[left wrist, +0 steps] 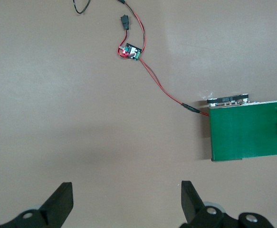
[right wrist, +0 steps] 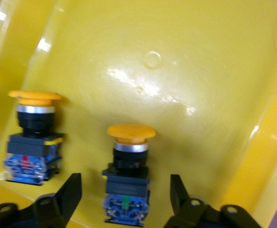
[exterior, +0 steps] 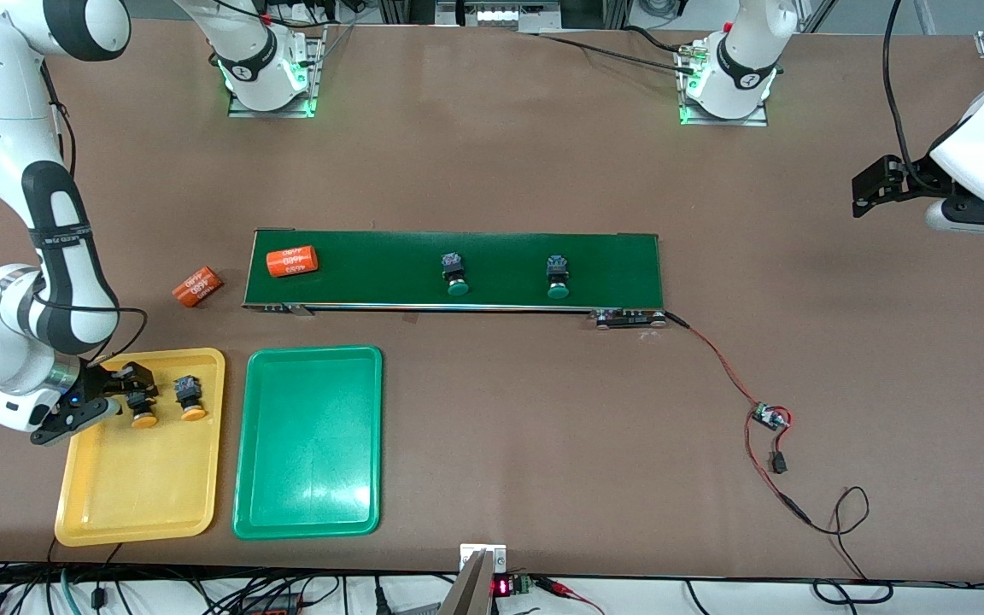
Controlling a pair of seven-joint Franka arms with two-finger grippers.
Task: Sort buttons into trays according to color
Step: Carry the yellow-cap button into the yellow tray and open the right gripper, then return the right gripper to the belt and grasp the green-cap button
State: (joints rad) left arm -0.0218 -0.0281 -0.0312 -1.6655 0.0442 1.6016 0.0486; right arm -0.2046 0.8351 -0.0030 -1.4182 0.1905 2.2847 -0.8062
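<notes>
Orange cylinders (exterior: 292,260) at the right arm's end, one on the dark-green belt (exterior: 389,266) and one just off it; two green-capped buttons (exterior: 456,273) lying farther along that belt, green tray (exterior: 308,512) bare beside the yellow tray (exterior: 116,504). Right pincer (exterior: 137,395) low in the yellow tray, fingers apart astride one yellow-capped button (right wrist: 127,175), second yellow-capped button (exterior: 190,398) just beside. Left pincer (left wrist: 127,202) waiting wide apart, holding nothing, over bare surface (exterior: 842,342) at the left arm's end.
</notes>
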